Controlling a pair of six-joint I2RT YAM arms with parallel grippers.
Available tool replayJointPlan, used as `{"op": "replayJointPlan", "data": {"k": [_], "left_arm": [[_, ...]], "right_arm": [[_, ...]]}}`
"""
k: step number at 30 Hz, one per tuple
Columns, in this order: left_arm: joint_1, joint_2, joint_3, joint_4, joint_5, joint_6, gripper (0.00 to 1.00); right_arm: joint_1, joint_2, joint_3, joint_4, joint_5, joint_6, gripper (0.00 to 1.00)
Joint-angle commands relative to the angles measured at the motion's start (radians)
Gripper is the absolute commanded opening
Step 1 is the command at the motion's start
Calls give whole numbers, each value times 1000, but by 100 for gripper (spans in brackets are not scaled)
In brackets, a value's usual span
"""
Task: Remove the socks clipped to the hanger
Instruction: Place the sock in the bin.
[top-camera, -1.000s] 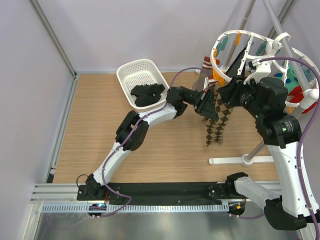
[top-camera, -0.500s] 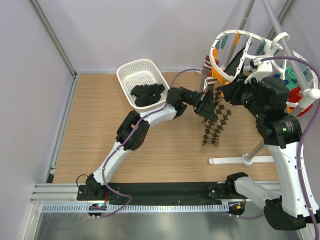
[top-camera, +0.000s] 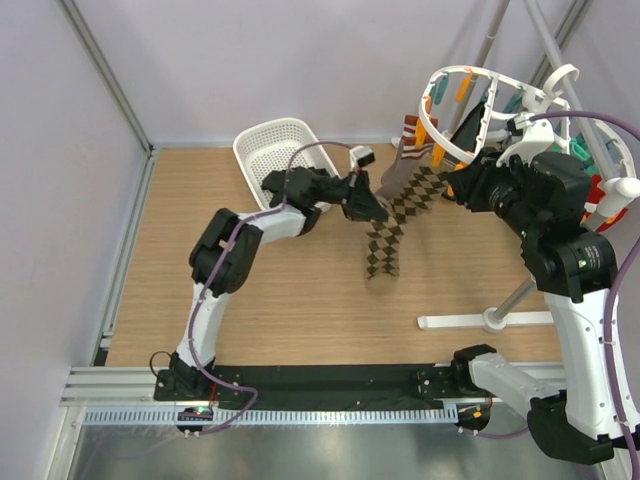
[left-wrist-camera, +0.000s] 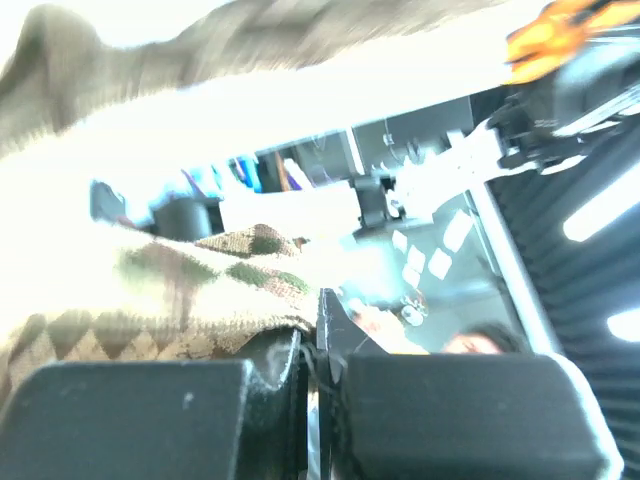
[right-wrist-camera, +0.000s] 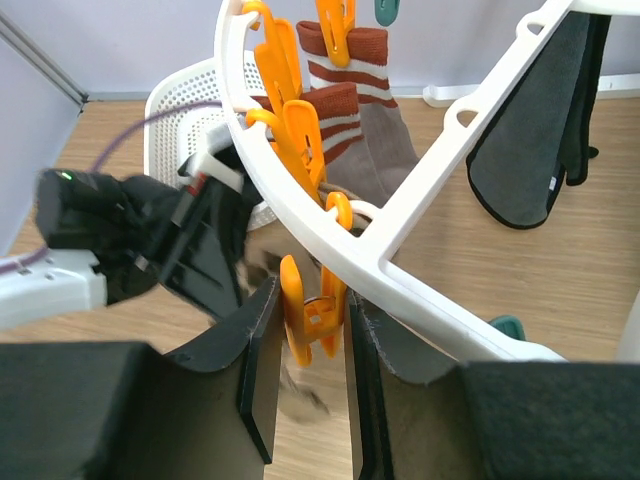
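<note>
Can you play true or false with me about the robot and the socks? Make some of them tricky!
1. The left gripper is pinching the diamond-checked sock. True.
2. The diamond-checked sock is lying inside the white basket. False: it dangles from the left gripper above the table, beside the basket.
3. The right gripper is squeezing an orange peg on the hanger. True.
4. The striped sock has fallen onto the table. False: it hangs from the hanger, clipped at its top by another orange peg.
</note>
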Motion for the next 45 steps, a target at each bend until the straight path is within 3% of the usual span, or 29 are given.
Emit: {"op": "replayJointPlan", "data": {"k": [1,3,4,5,7,8,9,10,11,15,16,20,25,30,34,45], "left_arm": [[60,-160,-25,21,-52,155,0],[76,-230,-41,-179,-72,267,0],[94,-252,-39,-263,-79,397,1],[103,-298,-30,-507,-86,497,1],[129,-344,46,-865,-147,900,0],[139,-373,89,-1284,-194,1050,0],[148,-379,149,-1461,-330,1173,0],[151,-384,215,-1562,-366,1320,0],[158,-384,238,-1662,-403,1346,0],[230,-398,268,-1755,-617,1381,0],[240,-399,265,-1767,-750,1391,0],[267,-389,281,-1781,-1047,1516,0],[324,-265,387,-1750,-1070,1527,0],[346,-163,471,-1715,-1167,1588,5],[355,-103,498,-1723,-1250,1639,3],[401,-18,608,-1698,-1175,1677,4]], "right_arm": [[0,-8,21,-9,-15,-15,1],[0,-12,14,-12,-18,-17,1],[0,-17,10,-9,-20,-15,1],[-2,-18,9,-10,-20,-15,1],[-2,-21,6,-13,-24,-17,1],[0,-23,7,-18,-24,-18,1],[0,-26,7,-23,-24,-20,1],[0,-29,10,-24,-18,-20,1],[0,-32,10,-27,-18,-20,1],[0,-47,1,-42,-29,-24,1],[0,-51,0,-44,-29,-29,1],[0,-64,-9,-72,-26,-52,1],[-2,-92,-43,-69,-32,-44,1],[0,-95,-68,-62,-26,-46,1],[0,-94,-72,-66,-15,-49,1],[-2,-97,-74,-72,-1,-49,1]]}}
